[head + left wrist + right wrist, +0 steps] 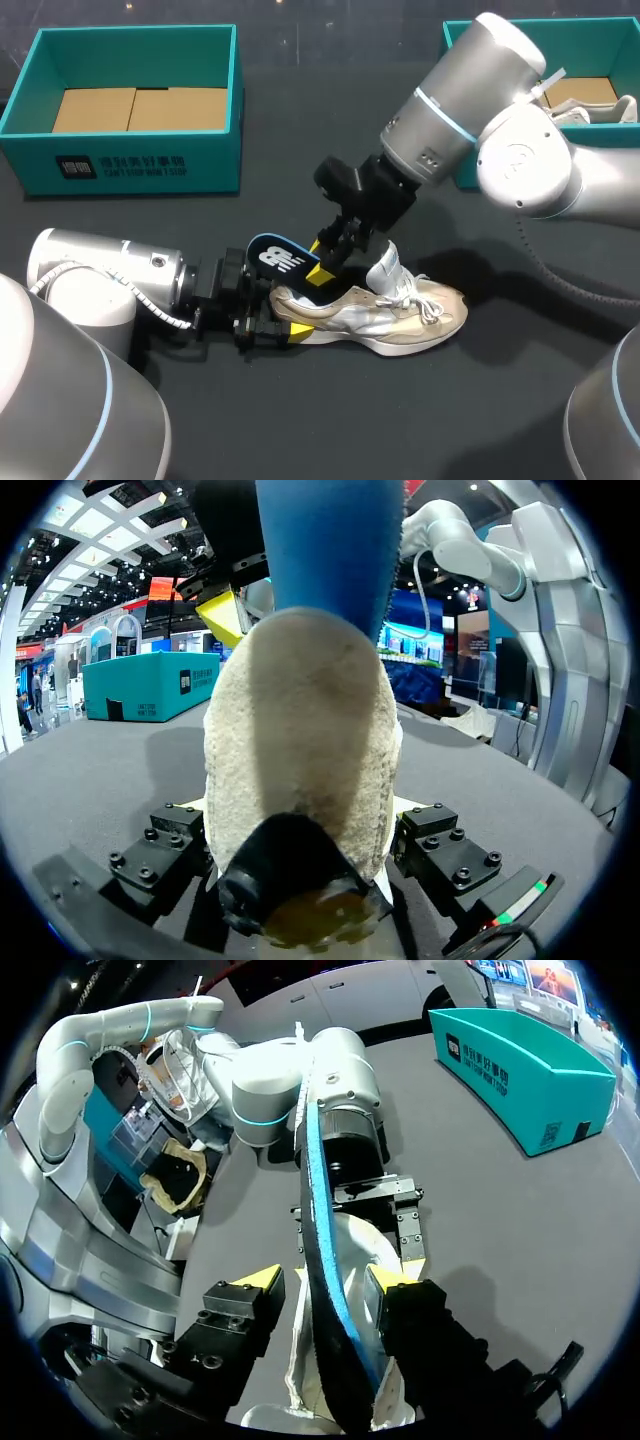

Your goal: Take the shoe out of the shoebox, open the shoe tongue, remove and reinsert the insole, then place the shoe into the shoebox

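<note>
**Head view.** The shoe, pale with white laces, is seen standing on its sole on the dark table, outside both boxes. Its heel is turned toward the left arm, and its tongue is raised. The heel is clamped from both sides by the left gripper, which lies low over the table. The dark insole is tilted up out of the shoe's opening, with its heel end in the air and its front end down by the opening. It is met from above by the right gripper. Whether the insole is pinched there cannot be told. A teal shoebox is set at the far left of the table, well apart from the shoe. A second teal box is partly hidden behind the right arm at the far right.

**Left wrist view.** The fuzzy heel of the shoe is held between the left gripper's two black fingers and is touched by both. The blue underside of the insole is seen rising above the heel. The teal shoebox is seen beyond, beside the shoe.

**Right wrist view.** The insole is seen edge-on, running through the right gripper, with slivers of the pale shoe showing on either side of it. Contact cannot be made out, so the grip remains undecided. Ahead, the left arm is lined up with the shoe's heel. The teal shoebox is seen farther off on the table.
</note>
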Available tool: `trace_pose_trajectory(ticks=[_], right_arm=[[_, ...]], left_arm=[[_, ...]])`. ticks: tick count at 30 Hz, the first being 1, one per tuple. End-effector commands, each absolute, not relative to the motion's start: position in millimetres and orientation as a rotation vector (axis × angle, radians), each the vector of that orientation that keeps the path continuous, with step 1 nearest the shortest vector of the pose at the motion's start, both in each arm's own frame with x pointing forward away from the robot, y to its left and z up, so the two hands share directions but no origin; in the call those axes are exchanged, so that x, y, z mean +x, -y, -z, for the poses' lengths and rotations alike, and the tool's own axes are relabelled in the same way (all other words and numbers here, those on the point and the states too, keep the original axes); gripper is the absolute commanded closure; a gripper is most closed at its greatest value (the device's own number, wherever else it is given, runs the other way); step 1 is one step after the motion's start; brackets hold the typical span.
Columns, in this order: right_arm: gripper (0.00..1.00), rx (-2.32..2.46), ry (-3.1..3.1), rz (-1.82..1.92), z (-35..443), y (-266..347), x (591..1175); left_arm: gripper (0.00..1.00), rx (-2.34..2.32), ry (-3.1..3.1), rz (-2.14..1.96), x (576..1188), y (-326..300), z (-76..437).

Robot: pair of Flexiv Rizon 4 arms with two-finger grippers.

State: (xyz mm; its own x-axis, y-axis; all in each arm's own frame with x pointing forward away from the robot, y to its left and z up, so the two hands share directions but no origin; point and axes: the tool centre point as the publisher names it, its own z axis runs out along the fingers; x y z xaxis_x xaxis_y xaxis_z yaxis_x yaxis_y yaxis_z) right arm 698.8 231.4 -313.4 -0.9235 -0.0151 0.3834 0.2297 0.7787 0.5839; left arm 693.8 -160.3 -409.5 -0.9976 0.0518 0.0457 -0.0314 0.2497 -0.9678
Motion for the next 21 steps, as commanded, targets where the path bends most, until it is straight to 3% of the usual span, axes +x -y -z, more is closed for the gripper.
trace_pose_trajectory(ticks=[1, 19, 21], right_arm=[[0.51, -0.173, 2.604, 0.922, 312, -233, 696], [0.57, -0.188, 2.564, 0.958, 317, -247, 696], [0.69, -0.19, 2.563, 0.961, 317, -248, 696]], left_arm=[[1.0, -0.018, 2.432, -1.881, 692, 161, 411], [1.0, -0.018, 2.432, -1.881, 692, 161, 411], [1.0, -0.018, 2.432, -1.881, 692, 161, 411]])
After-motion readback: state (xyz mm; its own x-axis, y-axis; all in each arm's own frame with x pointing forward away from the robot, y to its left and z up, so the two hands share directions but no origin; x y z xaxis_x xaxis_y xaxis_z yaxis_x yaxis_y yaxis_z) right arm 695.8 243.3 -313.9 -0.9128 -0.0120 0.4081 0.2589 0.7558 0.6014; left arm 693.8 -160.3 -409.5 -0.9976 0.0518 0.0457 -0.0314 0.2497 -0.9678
